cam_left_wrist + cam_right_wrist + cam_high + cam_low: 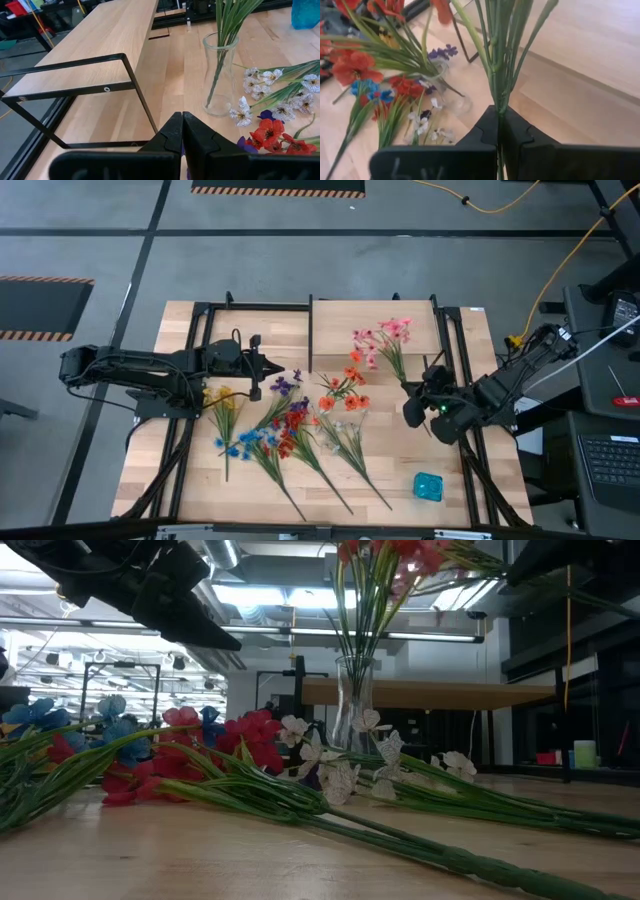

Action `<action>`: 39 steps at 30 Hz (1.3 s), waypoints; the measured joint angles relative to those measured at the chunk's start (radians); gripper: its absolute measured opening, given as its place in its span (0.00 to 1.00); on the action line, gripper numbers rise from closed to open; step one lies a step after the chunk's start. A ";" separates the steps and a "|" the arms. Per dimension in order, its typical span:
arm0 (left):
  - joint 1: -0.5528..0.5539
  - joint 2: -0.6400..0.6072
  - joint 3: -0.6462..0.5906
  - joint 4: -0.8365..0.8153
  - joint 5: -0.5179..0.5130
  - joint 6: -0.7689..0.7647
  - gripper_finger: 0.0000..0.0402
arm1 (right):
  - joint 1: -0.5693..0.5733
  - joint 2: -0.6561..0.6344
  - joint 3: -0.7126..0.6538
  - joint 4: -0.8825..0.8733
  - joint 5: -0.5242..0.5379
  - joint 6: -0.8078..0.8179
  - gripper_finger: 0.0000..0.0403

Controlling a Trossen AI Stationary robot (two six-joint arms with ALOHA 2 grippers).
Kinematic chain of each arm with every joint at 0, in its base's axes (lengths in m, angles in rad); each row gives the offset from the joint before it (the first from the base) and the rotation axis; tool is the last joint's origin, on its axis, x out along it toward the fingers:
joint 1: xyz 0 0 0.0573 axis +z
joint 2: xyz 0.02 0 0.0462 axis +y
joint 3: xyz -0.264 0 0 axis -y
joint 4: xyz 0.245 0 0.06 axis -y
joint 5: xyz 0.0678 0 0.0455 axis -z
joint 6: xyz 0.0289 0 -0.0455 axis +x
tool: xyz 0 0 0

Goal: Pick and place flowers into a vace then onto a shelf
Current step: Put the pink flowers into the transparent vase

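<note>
Wood table (200,480), flowers (290,430), vase (220,75), shelf (375,320)

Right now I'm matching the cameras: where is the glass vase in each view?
High: mid-table, hidden under orange blooms.
Low: vase at centre, upright.
Left wrist: beside the shelf.
Right wrist: blurred, beyond the green stems.
Shared landmark: white flowers lying beside it.

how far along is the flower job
Done: some stems stand in the vase on the table. In hand: the right gripper is shut on a pink spray. Left: most flowers lie loose, and the shelf holds nothing visible. The left gripper is shut, empty.
</note>
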 joint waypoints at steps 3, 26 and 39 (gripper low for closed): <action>0.000 0.000 0.000 0.000 0.000 -0.002 0.02 | -0.048 -0.016 0.000 0.049 -0.066 -0.119 0.01; 0.000 0.000 0.000 0.000 0.000 -0.050 0.01 | -0.275 -0.263 -0.386 0.877 -0.239 -0.931 0.00; 0.000 0.000 0.000 0.000 0.000 -0.051 0.01 | -0.491 -0.299 -0.578 1.386 -0.518 -1.273 0.00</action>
